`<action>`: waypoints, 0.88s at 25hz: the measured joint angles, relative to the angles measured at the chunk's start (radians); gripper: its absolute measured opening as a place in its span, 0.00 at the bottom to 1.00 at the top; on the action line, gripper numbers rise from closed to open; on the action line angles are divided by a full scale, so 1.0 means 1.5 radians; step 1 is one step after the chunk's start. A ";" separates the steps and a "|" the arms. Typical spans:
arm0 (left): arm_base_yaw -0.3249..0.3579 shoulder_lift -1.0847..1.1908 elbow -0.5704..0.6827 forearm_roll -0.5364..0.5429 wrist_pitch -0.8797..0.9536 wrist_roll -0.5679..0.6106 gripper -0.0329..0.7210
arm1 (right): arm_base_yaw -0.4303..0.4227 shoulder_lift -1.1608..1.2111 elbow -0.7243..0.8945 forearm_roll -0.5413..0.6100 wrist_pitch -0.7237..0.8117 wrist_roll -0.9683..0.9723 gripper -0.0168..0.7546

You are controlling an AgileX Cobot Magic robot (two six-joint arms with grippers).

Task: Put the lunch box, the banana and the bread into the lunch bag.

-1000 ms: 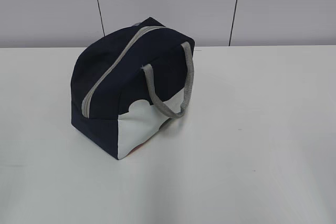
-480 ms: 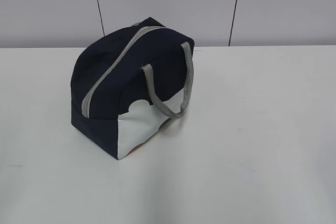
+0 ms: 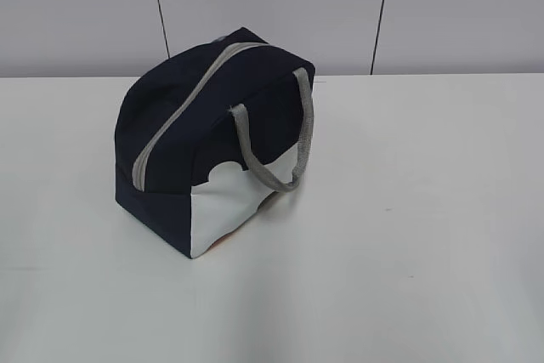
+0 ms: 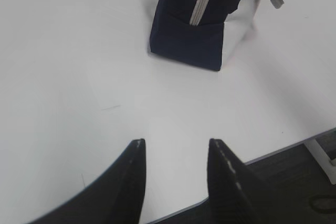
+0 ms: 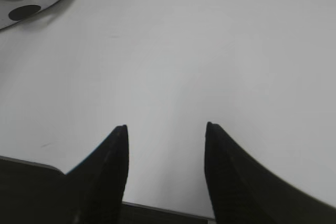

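Both grippers, left (image 4: 176,142) and right (image 5: 165,127), hang spread and empty near the table's front edge. Boxy navy-blue fabric lunch bag (image 3: 200,138) sits zipped around 10 o'clock; I'd say just pull back now, leaving the bag closed.

No text, label, brand, number or sign can be read on anything in these views.

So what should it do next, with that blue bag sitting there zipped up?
Probably nothing more than pulling back: the lunch bag stands closed, its grey zipper shut along the top, no food is left on the white table, and both arms' jaws hang open, empty, at the near edge.
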 joint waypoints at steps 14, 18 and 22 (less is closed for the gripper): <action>0.131 0.000 0.000 0.000 0.000 0.000 0.44 | -0.105 0.000 0.000 0.000 0.000 -0.001 0.50; 0.132 0.000 0.000 0.000 0.000 0.000 0.44 | -0.105 0.000 0.000 0.000 0.000 -0.001 0.50; 0.132 0.000 0.000 0.000 0.000 0.000 0.44 | -0.105 0.000 0.000 0.000 0.000 -0.001 0.50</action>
